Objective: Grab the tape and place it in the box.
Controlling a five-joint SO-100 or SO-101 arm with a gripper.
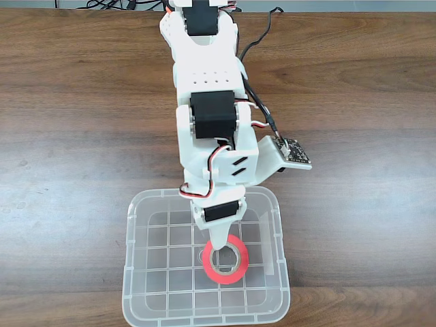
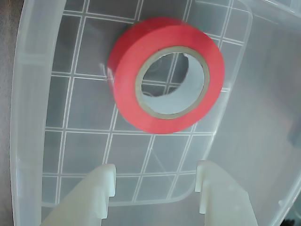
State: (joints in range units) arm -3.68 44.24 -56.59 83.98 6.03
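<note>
The red-orange tape (image 1: 234,274) lies flat on the grid bottom of the clear box (image 1: 128,272), toward the box's right half in the fixed view. My gripper (image 1: 218,246) hangs over the box, its tip above the roll's far rim. In the wrist view the tape (image 2: 123,70) lies beyond my gripper (image 2: 155,170), and the two white fingers (image 2: 101,188) stand apart with nothing between them and clear of the roll. The box wall (image 2: 28,117) curves along the left side.
The box stands at the near edge of a brown wooden table (image 1: 68,136). The white arm reaches down the middle from the far side, with a small camera board (image 1: 293,151) sticking out to its right. Cables (image 1: 266,34) trail off at the back.
</note>
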